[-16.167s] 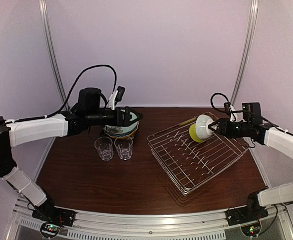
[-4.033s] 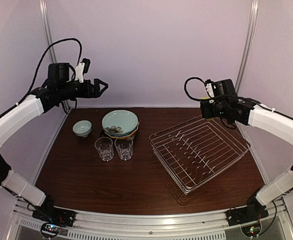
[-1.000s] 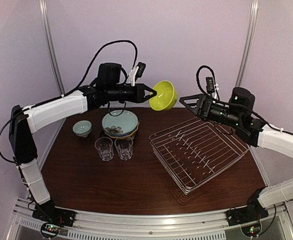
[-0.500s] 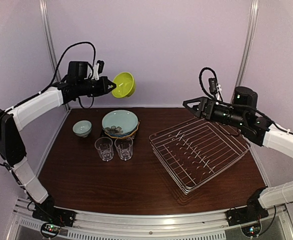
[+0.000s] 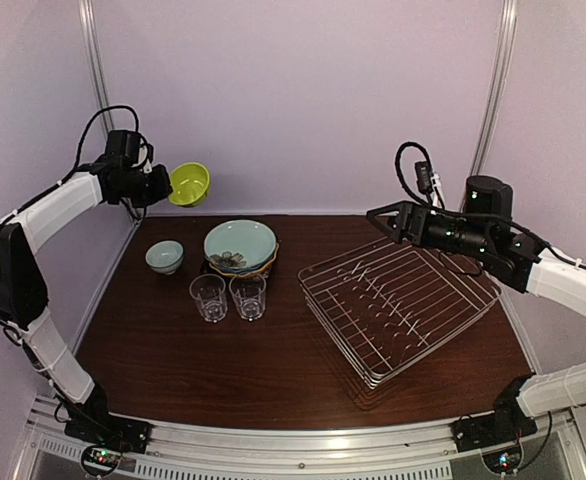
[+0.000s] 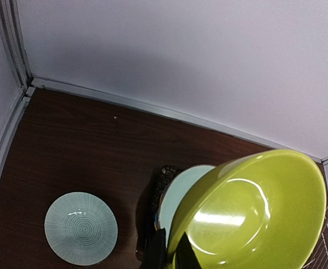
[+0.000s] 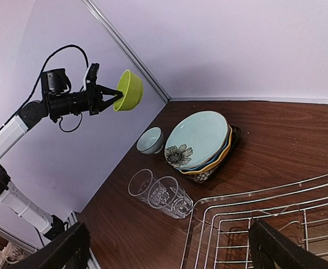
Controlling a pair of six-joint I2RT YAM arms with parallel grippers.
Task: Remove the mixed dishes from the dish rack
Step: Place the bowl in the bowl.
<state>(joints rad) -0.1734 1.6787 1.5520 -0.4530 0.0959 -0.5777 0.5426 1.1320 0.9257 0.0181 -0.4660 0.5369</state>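
Yellow-green bowl (image 5: pixel 189 184) held in the air near the far left corner.
Left claw (image 5: pixel 165 186) is clamped on its rim; right claw (image 5: pixel 381 220) hangs with jaws apart over the rack (image 5: pixel 403 300). Plates (image 5: pixel 240 245), glasses (image 5: pixel 228 297) and a small bowl (image 5: pixel 164 256) rest on the counter (image 5: pixel 173 350).

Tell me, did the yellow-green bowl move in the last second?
Yes. The yellow-green bowl, pinched in the left gripper, went left. In the top view it was up to the right of the plate stack; now it hangs left of it.
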